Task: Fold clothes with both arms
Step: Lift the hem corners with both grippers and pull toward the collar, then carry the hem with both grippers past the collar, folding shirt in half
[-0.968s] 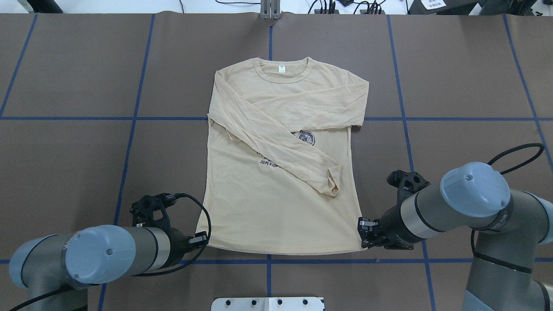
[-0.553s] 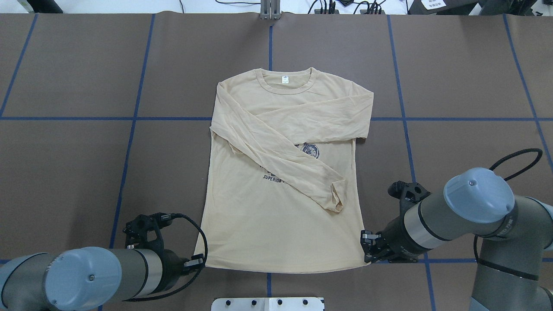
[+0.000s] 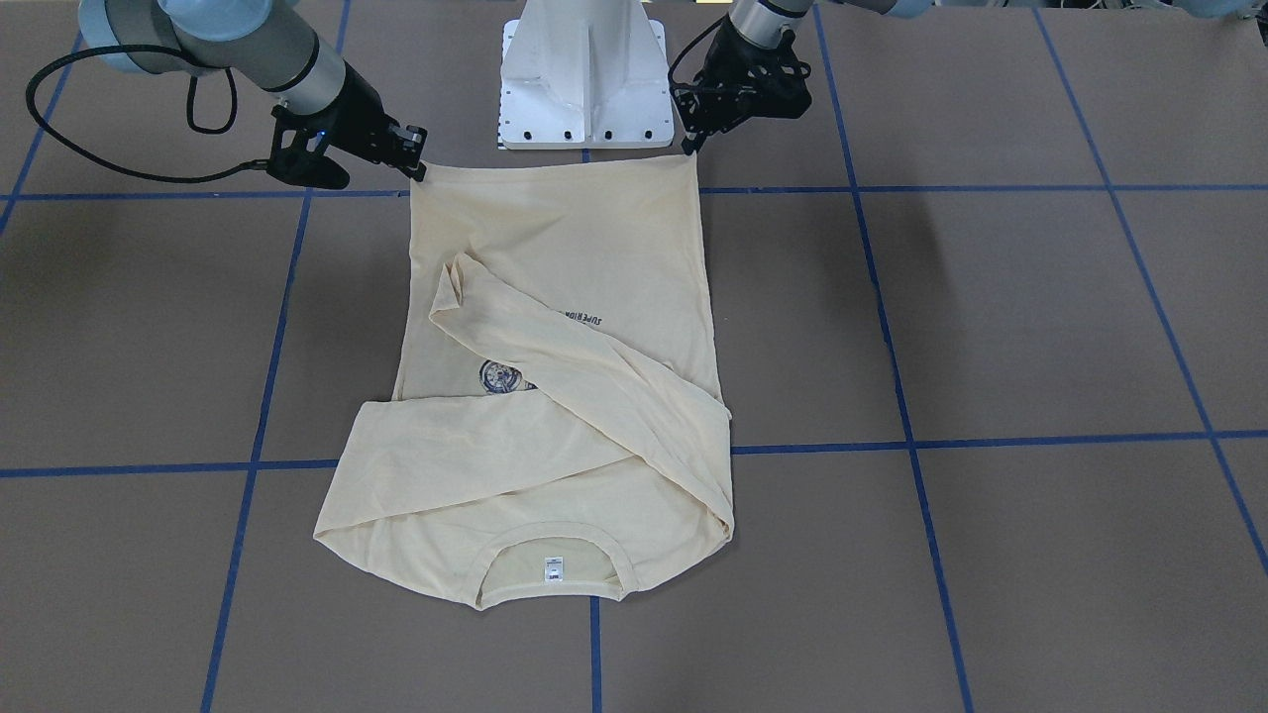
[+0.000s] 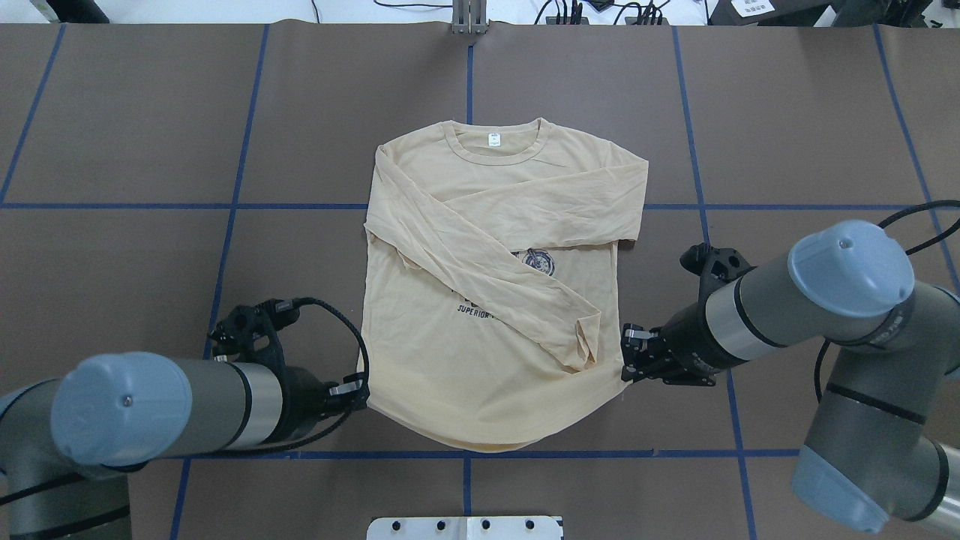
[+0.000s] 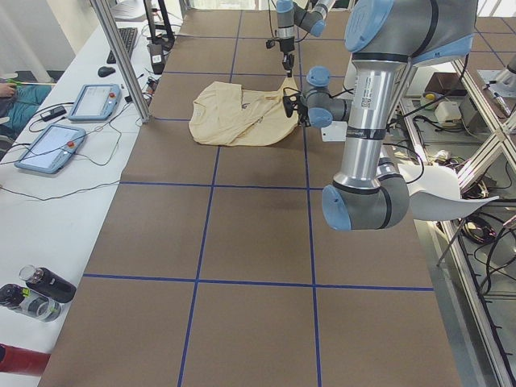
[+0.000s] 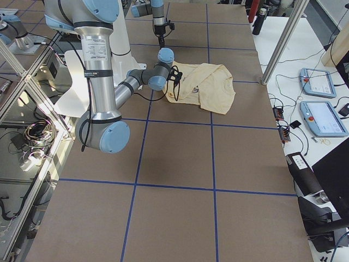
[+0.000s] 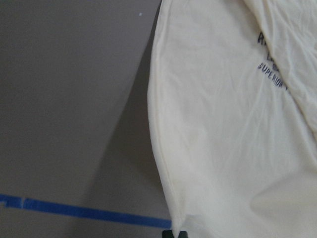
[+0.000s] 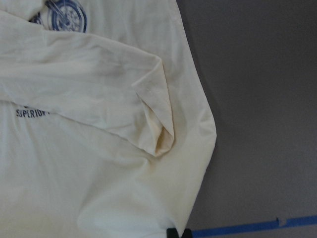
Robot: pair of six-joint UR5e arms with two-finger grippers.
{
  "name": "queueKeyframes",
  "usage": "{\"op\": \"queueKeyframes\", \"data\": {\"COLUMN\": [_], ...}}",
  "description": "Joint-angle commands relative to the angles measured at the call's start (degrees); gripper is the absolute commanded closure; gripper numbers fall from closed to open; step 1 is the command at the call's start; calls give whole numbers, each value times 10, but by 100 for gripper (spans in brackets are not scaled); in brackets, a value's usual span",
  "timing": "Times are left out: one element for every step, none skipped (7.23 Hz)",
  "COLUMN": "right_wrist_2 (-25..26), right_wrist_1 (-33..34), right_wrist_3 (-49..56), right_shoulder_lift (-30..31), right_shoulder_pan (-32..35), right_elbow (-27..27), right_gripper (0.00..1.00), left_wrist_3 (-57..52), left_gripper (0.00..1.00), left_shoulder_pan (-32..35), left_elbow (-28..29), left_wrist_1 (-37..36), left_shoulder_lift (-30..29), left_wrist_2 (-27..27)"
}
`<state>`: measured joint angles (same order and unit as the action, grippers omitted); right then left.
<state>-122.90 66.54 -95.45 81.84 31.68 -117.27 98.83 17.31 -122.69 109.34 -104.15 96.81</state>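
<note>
The long-sleeved T-shirt [image 4: 480, 352] lies mid-bench [image 4: 150, 150], long axis 12-to-6 o'clock, collar [image 4: 491, 156] at 12, sleeves [image 4: 487, 255] crossed. The left end effector [image 4: 358, 390] clamps its 7 o'clock hem corner, the right end effector [image 4: 626, 364] the 5 o'clock one. Wide brown bench surrounds it.

Left arm [image 4: 187, 405] and right arm [image 4: 757, 315] stretch in low from opposite sides, wrists near level. Left gripper [image 4: 358, 390] pinches one bottom corner of the shirt [image 4: 480, 375], and right gripper [image 4: 626, 361] pinches the other.
</note>
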Motion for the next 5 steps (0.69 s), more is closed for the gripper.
{"op": "queueKeyframes", "data": {"right_wrist_2": [1, 1, 1, 1, 2], "right_wrist_1": [-3, -4, -3, -3, -4], "right_wrist_3": [-1, -2, -1, 0, 3], "right_shoulder_lift": [-50, -75, -99, -124, -136], "right_shoulder_pan": [63, 98, 129, 149, 158], "right_elbow": [55, 76, 93, 120, 143], "right_gripper": [100, 100, 100, 100, 100], "left_wrist_3": [-14, -35, -58, -75, -79], "left_gripper": [100, 100, 100, 100, 100], "left_shoulder_pan": [105, 159, 198, 229, 255], "left_elbow": [23, 52, 77, 102, 133], "left_wrist_1": [3, 5, 8, 9, 14], "left_shoulder_lift": [-32, -64, -79, -101, -127], "left_wrist_2": [53, 92, 104, 107, 128]}}
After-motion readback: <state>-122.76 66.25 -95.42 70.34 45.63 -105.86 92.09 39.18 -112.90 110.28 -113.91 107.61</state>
